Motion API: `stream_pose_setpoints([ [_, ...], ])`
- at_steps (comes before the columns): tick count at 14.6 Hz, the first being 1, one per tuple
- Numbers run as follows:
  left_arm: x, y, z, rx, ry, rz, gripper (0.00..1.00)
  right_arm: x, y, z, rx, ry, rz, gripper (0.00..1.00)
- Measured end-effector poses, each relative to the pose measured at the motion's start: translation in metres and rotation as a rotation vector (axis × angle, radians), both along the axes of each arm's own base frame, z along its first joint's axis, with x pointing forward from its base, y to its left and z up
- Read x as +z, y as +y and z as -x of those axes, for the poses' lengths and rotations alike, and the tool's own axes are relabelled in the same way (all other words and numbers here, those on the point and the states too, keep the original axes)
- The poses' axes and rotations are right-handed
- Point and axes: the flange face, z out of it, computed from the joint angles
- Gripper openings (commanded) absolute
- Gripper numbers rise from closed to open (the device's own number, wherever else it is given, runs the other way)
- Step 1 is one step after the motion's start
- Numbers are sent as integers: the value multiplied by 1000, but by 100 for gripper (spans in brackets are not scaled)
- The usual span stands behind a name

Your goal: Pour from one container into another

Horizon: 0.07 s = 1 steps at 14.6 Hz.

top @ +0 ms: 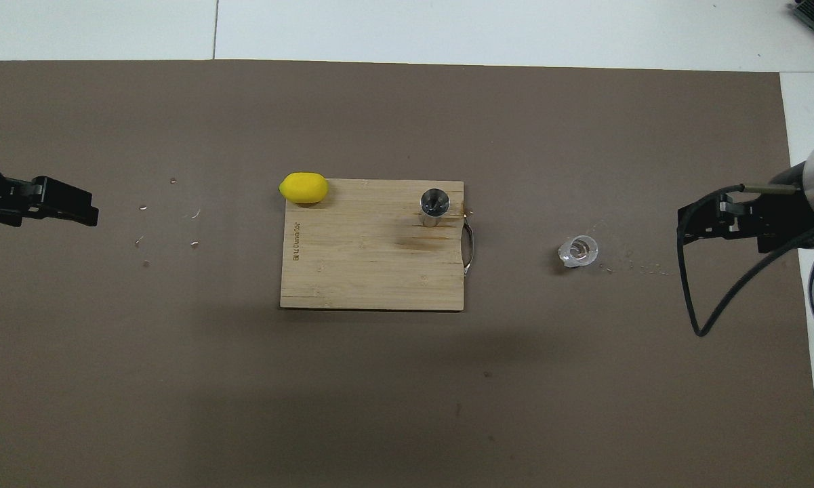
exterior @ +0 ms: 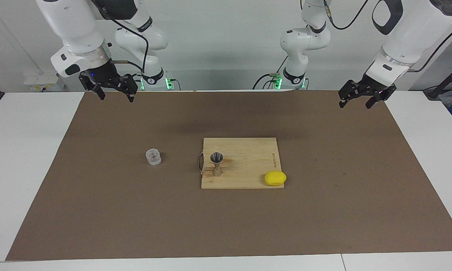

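A small clear cup (exterior: 153, 157) (top: 579, 251) stands upright on the brown mat, beside the wooden board toward the right arm's end. The steel jigger (exterior: 216, 164) (top: 435, 205) stands upright on the board (exterior: 248, 165) (top: 366, 264), near its handle edge. My right gripper (exterior: 116, 98) (top: 691, 224) hangs open and empty, high over the mat at the right arm's end, well apart from the cup. At the left arm's end my left gripper (exterior: 354, 105) (top: 74, 210) waits open and empty above the mat.
A yellow lemon (exterior: 275, 178) (top: 303, 188) lies at the board's corner farthest from the robots, toward the left arm's end. A metal handle (top: 470, 249) sticks out of the board toward the cup. Small specks (top: 169, 230) dot the mat.
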Motion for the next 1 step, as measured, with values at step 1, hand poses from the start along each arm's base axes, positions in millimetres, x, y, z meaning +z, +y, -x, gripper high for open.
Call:
stream_pose_setpoints([
  [1,0,0,0,0,0,0,100,0,0,0,0,0,0,100],
])
